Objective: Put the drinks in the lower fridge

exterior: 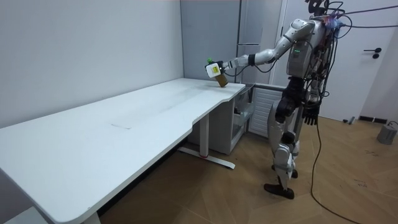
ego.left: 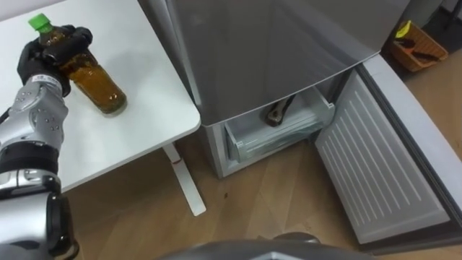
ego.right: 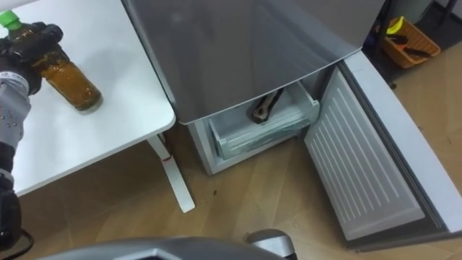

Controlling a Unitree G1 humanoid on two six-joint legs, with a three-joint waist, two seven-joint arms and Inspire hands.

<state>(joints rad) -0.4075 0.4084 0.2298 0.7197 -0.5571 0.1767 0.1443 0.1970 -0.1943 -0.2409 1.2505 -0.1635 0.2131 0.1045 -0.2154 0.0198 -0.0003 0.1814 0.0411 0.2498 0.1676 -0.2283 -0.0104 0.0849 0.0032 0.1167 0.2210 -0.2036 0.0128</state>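
Arm outstretched; left hand (ego.left: 45, 56) curled round tilted bottle (ego.left: 97, 85).

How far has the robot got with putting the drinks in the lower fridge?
Done: the lower fridge door stands open, and its drawer holds a dark item I can't identify. In hand: the left hand grips the green-capped bottle over the table. The right hand hangs down. Left: carrying it into the drawer.
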